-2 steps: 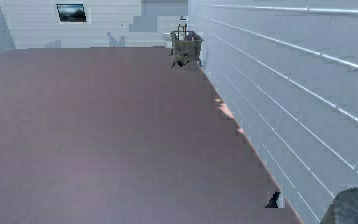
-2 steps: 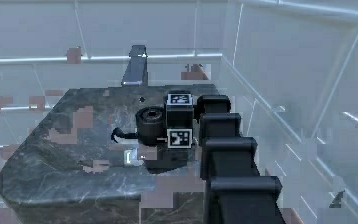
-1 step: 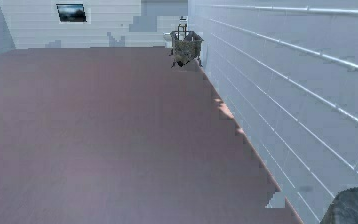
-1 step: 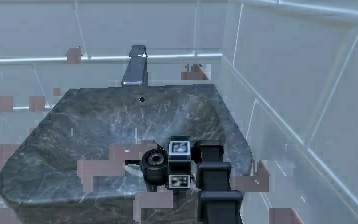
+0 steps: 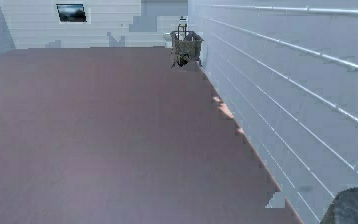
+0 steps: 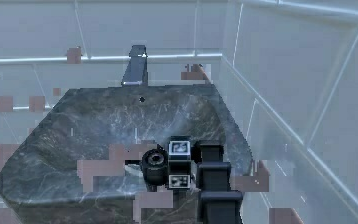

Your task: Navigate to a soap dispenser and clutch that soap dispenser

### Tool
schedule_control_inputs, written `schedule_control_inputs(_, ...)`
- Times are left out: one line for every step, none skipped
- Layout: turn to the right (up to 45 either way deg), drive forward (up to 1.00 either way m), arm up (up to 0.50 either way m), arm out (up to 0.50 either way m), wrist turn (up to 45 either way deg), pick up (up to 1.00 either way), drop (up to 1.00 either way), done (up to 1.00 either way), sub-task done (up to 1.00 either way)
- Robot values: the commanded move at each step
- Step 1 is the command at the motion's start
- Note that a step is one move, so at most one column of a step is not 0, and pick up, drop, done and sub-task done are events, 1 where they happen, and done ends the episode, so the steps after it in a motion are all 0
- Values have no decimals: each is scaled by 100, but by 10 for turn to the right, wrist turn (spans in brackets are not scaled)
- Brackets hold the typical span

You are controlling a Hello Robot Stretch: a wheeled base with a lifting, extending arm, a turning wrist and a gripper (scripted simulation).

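In the arm side view a dark marbled sink point(image 6: 77, 130) with a grey faucet point(image 6: 136, 66) at its back stands against the white panelled wall. The dark arm point(image 6: 215, 185) rises from the bottom edge and ends at two small white squares. Left of them my gripper point(image 6: 150, 166) hangs above the sink's basin. I cannot tell whether it holds anything. A small reddish-brown patch right of the faucet is only a glitch in the picture.
The forward view has an open reddish-brown floor point(image 5: 107, 130) with a white panelled wall point(image 5: 287, 80) along its right. A small metal-framed object point(image 5: 187, 47) stands by the far wall, a framed picture point(image 5: 71, 12) hangs there, and a dark rounded edge point(image 5: 352, 207) shows at the bottom right.
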Motion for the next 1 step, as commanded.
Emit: schedule_control_inputs(0, 0, 8, 0, 0, 0, 0, 0, 0)
